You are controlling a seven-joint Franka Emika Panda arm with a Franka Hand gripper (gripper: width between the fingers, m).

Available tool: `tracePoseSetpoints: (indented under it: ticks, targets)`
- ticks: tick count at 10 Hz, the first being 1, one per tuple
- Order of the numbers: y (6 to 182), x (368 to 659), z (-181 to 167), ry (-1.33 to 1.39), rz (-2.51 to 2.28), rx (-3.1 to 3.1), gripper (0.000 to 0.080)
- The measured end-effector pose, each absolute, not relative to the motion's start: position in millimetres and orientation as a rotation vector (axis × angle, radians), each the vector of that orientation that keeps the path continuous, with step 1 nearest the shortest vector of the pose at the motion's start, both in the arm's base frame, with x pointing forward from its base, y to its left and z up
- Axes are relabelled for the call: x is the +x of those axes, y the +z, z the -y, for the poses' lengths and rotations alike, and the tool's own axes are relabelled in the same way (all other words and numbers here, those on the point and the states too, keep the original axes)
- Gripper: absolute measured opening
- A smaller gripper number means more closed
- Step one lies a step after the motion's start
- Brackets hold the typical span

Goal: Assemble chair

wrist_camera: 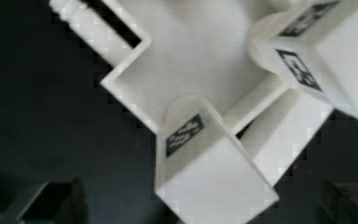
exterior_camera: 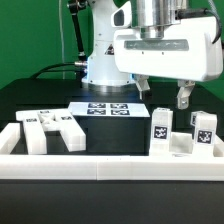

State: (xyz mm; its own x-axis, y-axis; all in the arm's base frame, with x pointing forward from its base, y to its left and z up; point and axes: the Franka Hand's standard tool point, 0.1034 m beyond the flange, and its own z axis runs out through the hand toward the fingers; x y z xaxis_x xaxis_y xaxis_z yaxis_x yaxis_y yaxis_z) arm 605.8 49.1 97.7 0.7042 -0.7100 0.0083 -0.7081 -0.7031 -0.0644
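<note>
My gripper (exterior_camera: 163, 95) hangs open above the right-hand group of white chair pieces, its fingers (exterior_camera: 183, 97) clear of them. Under it stand a tagged block (exterior_camera: 160, 125), a lower piece (exterior_camera: 179, 138) and another tagged block (exterior_camera: 205, 129). In the wrist view the gripper (wrist_camera: 201, 206) straddles a white tagged piece (wrist_camera: 208, 160), which lies below the dark fingertips (wrist_camera: 48, 204) and touches neither. A second tagged piece (wrist_camera: 311, 62) lies beside it, across a flat white slab (wrist_camera: 167, 75). More chair pieces (exterior_camera: 52, 129) lie at the exterior view's left.
The marker board (exterior_camera: 108, 108) lies flat on the black table behind the pieces. A long white border wall (exterior_camera: 110, 166) runs along the front. The arm's white base (exterior_camera: 103, 62) stands at the back, with a green backdrop behind.
</note>
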Motion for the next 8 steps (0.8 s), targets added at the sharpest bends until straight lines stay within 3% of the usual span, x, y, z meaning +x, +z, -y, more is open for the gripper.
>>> tracePoseSetpoints:
  ticks: [2, 8]
  targets:
    - [95.3, 602.6, -52.5, -0.049, -0.927, -2.955, 0.0649]
    - [88.6, 599.5, -56.3, -0.059, -0.816, -3.006, 0.0649]
